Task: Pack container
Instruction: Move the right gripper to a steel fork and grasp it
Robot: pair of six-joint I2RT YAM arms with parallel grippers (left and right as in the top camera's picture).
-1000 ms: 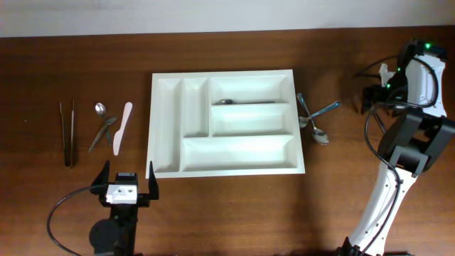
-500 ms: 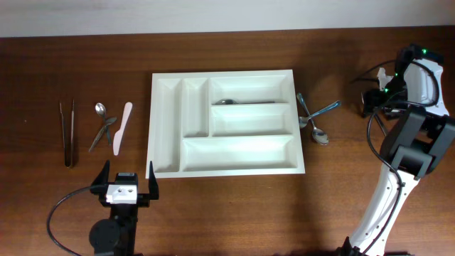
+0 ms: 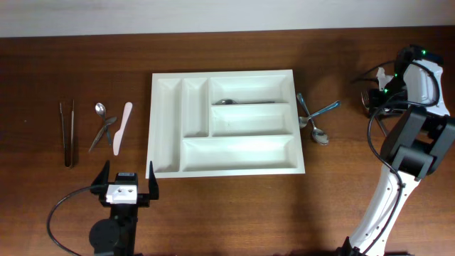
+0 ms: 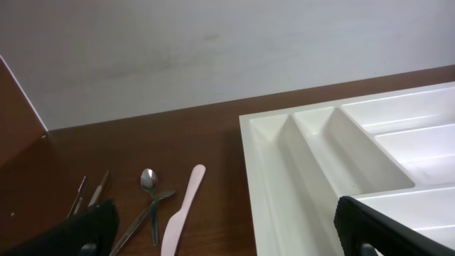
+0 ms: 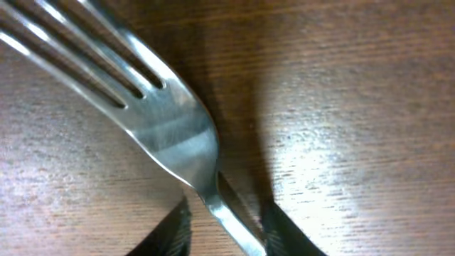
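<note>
The job is barely begun. The container (image 3: 165,128), a white tray, sits in the middle of the tabletop (image 3: 57,64). Only its uppermost long compartment holds anything: one metal utensil (image 3: 242,102) lying lengthwise. The other two long compartments and the two narrow upright ones show bare white.

My right hand (image 5: 224,220) is down at the far right side of the tabletop, well apart from the tray. In the wrist view a fork (image 5: 167,131) lies flat on the wood, tines toward the upper left, its neck running down between my two fingers (image 5: 174,231). They sit close on either side of that neck, but I cannot tell whether they are pinching it or just short of touching. Nothing shows the fork lifted.

My left hand (image 3: 129,173) is spread wide and empty, near the tray's lower left corner.

Plenty is left. Just beside the tray's right edge lies a crossed cluster, with a spoon (image 3: 319,135) and a blue-handled piece (image 3: 325,109) among it. To the tray's left are a pair of thin dark sticks (image 3: 67,133), perhaps tweezers, a small spoon (image 3: 100,109) crossed with another metal piece, and a pale spatula (image 3: 122,128). I judge one item is packed and the fork is next, with everything else untouched.
</note>
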